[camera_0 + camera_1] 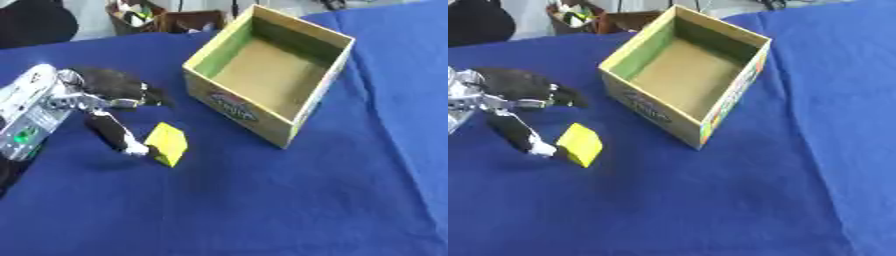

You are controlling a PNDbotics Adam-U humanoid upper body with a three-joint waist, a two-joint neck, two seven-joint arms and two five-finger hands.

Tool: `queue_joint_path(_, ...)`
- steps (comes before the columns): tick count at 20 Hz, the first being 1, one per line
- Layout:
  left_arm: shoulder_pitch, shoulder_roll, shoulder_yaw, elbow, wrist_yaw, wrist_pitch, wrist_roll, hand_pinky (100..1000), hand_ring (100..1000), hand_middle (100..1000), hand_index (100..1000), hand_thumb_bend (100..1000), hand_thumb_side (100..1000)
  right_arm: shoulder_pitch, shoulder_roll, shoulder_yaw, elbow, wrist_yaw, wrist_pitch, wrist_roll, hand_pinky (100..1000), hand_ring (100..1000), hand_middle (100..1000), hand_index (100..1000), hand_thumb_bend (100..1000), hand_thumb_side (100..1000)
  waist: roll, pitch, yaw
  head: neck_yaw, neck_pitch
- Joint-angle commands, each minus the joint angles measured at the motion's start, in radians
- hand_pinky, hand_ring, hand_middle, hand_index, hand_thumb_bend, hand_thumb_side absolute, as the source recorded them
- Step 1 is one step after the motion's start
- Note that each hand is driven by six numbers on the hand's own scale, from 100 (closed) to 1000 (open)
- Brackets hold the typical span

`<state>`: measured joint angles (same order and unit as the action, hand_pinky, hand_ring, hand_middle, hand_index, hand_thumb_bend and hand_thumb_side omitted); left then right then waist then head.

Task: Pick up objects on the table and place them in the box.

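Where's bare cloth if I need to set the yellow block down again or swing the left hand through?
The blue tablecloth lies bare across the near side and right of the open cardboard box. It is crowded where the left hand meets the yellow block, leaving a narrow strip up to the box.

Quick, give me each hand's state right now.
Left hand: open, thumb tip at the yellow block, fingers spread above it, not closed around it.
Right hand: not in view.
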<state>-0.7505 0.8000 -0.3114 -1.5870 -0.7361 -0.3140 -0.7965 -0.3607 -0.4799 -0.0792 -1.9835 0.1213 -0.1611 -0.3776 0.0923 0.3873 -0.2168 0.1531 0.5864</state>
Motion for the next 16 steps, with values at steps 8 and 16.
queue_joint_path(8, -0.029, 0.056, -0.015, -0.009, -0.03, -0.139, -0.111, 704, 849, 929, 1000, 368, 682, -0.014, -0.009, 0.0, -0.016, 0.002, 0.002, 0.011, 509, 637, 623, 770, 100, 595, 0.004, -0.015, -0.006, 0.0, -0.025)
queue_joint_path(16, -0.03, 0.033, -0.044, 0.056, -0.082, -0.159, -0.111, 677, 821, 871, 985, 359, 670, -0.017, -0.002, -0.002, -0.016, 0.003, 0.002, 0.012, 511, 638, 621, 769, 100, 595, 0.005, -0.004, -0.015, 0.006, -0.026)
